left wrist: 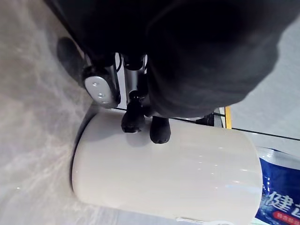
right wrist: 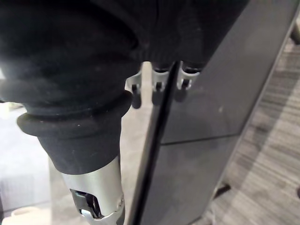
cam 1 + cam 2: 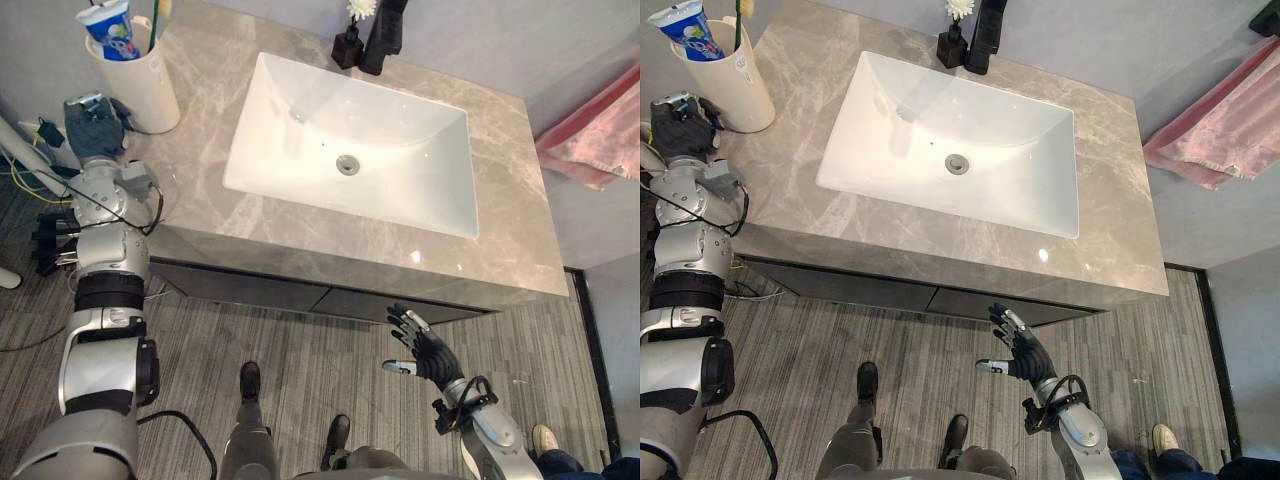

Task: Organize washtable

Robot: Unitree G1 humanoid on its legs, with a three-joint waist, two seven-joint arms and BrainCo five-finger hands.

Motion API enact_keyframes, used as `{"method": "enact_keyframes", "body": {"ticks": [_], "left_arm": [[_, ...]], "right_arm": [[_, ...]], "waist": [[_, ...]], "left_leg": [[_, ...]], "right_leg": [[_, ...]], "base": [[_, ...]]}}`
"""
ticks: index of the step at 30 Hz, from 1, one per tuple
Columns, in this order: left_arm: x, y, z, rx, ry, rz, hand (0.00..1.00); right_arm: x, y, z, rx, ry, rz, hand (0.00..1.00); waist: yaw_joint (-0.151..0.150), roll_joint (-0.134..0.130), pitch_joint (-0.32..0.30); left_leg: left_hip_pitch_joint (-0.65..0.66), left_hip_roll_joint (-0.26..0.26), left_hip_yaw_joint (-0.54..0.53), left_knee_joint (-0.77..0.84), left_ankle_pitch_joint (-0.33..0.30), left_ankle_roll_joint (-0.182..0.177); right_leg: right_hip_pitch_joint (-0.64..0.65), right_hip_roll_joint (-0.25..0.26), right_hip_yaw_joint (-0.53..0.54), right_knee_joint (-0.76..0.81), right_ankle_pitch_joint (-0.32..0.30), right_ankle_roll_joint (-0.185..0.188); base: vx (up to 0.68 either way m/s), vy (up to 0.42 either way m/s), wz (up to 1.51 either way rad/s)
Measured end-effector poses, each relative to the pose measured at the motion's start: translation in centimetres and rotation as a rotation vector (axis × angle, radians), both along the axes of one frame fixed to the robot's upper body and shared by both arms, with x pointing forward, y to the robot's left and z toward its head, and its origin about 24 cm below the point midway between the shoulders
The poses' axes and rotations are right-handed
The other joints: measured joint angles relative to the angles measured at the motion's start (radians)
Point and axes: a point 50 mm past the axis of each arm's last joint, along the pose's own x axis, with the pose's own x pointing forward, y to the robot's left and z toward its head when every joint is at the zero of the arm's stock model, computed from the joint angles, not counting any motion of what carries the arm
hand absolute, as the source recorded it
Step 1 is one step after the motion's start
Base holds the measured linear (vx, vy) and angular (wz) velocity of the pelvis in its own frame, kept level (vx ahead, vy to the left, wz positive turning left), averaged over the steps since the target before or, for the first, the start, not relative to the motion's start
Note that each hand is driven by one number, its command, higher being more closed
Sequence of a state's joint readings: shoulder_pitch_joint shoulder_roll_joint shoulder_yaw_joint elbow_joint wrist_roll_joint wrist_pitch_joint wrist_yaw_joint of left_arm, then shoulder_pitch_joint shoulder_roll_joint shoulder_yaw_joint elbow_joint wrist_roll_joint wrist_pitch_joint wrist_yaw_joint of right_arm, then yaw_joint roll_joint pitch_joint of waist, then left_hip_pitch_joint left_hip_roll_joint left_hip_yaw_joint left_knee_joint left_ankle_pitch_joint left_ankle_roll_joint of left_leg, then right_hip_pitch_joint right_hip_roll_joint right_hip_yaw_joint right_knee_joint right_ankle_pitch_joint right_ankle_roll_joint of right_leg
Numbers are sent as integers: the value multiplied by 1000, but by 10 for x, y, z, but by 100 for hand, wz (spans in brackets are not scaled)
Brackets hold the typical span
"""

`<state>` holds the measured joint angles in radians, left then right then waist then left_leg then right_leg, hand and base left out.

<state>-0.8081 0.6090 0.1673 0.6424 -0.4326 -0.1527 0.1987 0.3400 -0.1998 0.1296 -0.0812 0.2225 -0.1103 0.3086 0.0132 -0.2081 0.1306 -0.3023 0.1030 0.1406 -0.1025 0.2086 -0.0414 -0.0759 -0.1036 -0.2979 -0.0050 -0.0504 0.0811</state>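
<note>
A white cup (image 3: 140, 82) stands at the far left corner of the grey marble countertop (image 3: 510, 200). It holds a blue toothpaste tube (image 3: 112, 30) and a toothbrush (image 3: 160, 14). My left hand (image 3: 92, 125) is beside the cup on the near side. In the left wrist view its dark fingertips (image 1: 133, 119) rest against the cup's wall (image 1: 164, 173), fingers curled, not wrapped round it. My right hand (image 3: 428, 350) hangs open with spread fingers below the counter's front edge, in front of the dark cabinet (image 2: 225, 93).
A white rectangular sink (image 3: 300, 110) takes up the counter's middle. A black faucet (image 3: 385, 35) and a small black vase with a white flower (image 3: 348, 45) stand behind it. A pink towel (image 3: 600, 135) hangs at the right. A person's shoe (image 3: 545, 438) shows on the floor.
</note>
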Motion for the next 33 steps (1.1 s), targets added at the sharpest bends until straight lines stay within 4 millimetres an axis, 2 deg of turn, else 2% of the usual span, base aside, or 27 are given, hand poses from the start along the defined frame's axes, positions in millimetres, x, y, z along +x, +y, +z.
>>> {"method": "enact_keyframes", "body": {"ticks": [6,15,19,25,33], "left_arm": [[2,0,6,-18,-17,-3,100],[5,-3,21,-30,-64,-15,100],[5,-2,26,-7,-60,-12,100],[11,-10,52,38,-87,-25,100],[11,-14,66,65,-110,-32,100]], "right_arm": [[0,0,0,-1,-1,0,0],[1,2,1,2,-5,6,0],[2,2,2,2,-9,8,0],[8,9,7,12,-38,37,0],[14,11,11,12,-59,45,0]], "waist": [[1,0,0],[1,-23,9],[0,-25,9],[-1,-48,35],[0,-48,48]], "left_leg": [[-13,2,0,0,0,0],[-23,3,0,0,0,0],[-30,4,0,0,0,0],[-37,4,2,0,3,1],[-52,16,13,0,3,1]], "right_leg": [[-15,5,1,-1,4,-3],[-17,8,2,-17,18,-5],[-24,9,3,-17,19,-5],[-33,12,6,-18,22,-7],[-55,16,22,-22,33,-10]], "base": [[0,0,0],[0,0,0],[0,0,0],[0,0,0],[-5,8,-6]]}}
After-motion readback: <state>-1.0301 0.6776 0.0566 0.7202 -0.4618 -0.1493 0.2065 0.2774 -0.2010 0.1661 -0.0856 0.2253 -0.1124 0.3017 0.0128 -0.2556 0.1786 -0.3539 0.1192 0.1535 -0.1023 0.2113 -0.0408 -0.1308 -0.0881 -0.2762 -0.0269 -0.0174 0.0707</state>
